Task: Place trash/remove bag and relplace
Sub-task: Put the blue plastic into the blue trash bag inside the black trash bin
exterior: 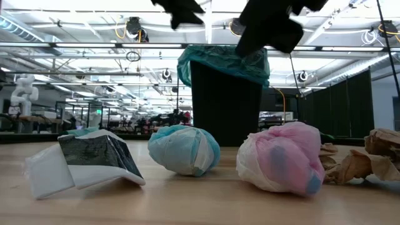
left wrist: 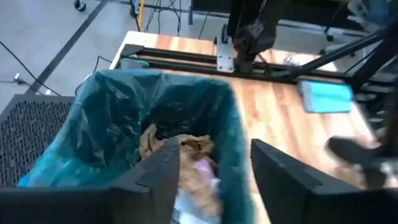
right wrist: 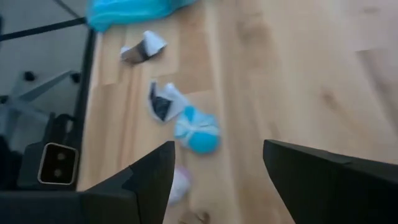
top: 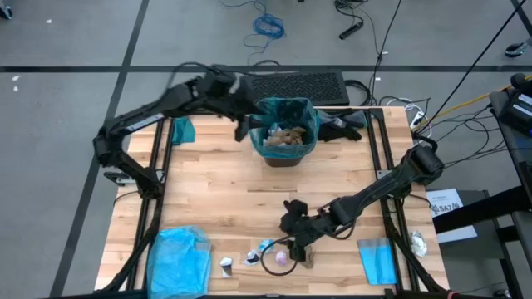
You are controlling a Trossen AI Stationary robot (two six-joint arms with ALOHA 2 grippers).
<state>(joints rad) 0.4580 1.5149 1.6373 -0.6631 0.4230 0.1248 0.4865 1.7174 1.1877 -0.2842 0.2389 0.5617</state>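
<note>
The small black bin [top: 285,156] stands near the table's far edge, lined with the teal-green bag [top: 287,112], brown and white trash [top: 284,135] inside. My left gripper [top: 245,129] hovers open at the bin's left rim; in its wrist view one finger is over the inside and one outside the bag's rim [left wrist: 239,134], and I cannot tell if they touch. My right gripper [top: 295,224] hangs open above loose scraps near the near edge: a white wrapper [right wrist: 142,46], a pale blue wad [right wrist: 198,132], a pink wad [exterior: 281,156] and brown paper [exterior: 356,164].
A sky-blue plastic bag [top: 179,259] lies at the near left corner and a folded blue sheet [top: 378,259] at the near right. A teal wad [top: 183,129] sits at the far left, dark gear [top: 345,124] right of the bin. Bare wood [top: 224,191] spans the middle.
</note>
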